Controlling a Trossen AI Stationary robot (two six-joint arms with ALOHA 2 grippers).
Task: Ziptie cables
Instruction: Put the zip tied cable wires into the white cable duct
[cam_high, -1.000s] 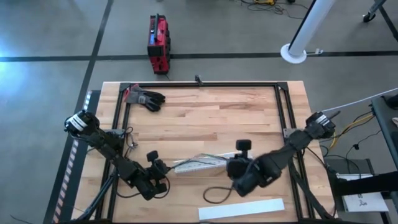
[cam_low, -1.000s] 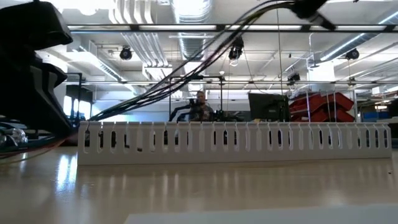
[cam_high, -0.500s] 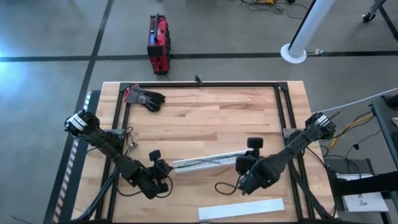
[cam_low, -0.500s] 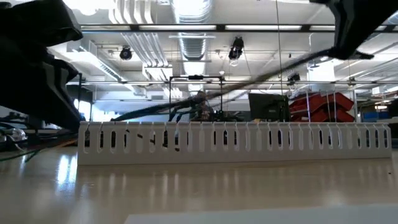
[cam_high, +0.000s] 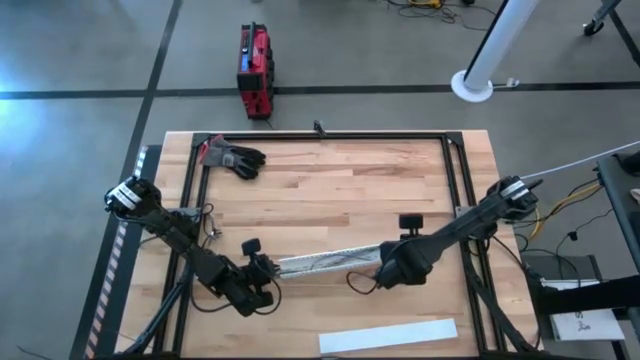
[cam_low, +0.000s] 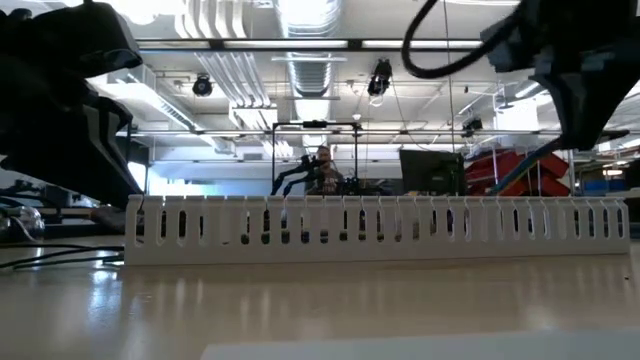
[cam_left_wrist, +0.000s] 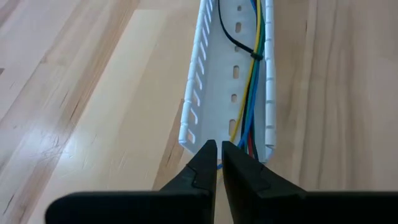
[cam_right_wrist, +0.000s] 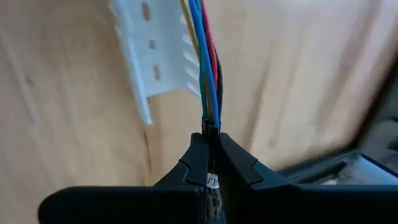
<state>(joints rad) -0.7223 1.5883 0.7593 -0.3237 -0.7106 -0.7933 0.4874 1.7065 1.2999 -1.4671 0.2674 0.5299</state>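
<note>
A long white slotted duct (cam_high: 320, 262) lies across the table's near middle. Yellow, blue, green, red and black cables (cam_left_wrist: 252, 74) run along its channel, and a thin black strand (cam_left_wrist: 241, 45) crosses them. My left gripper (cam_left_wrist: 217, 148) is at the duct's left end, shut, with the cable ends running in behind its fingers. My right gripper (cam_right_wrist: 210, 134) is at the duct's right end (cam_high: 375, 262), shut on the bundle where it leaves the duct (cam_right_wrist: 155, 68). A black loop (cam_high: 353, 282) hangs beside it. My left gripper closes at the cables' left end, where a bit of blue (cam_left_wrist: 218, 165) shows between the fingers. The fingers hide the rest of the contact. They slant down, along the duct, from its left end. My right gripper pinches the whole bundle (cam_right_wrist: 211, 121) between its two fingertips, just past the duct's right end. The fingers lie along the cables, which run straight from the tips into the channel.
A black glove (cam_high: 236, 158) lies at the far left corner. A flat white strip (cam_high: 388, 336) lies by the near edge. Black frame rails (cam_high: 330, 135) border the table. A red case (cam_high: 255, 68) stands on the floor beyond it.
My right gripper has moved down and toward the far edge, up to the duct's right end, still shut on the cables. The bundle, which slanted up above the duct, now lies down in the channel. My left gripper has stayed at the left end.
</note>
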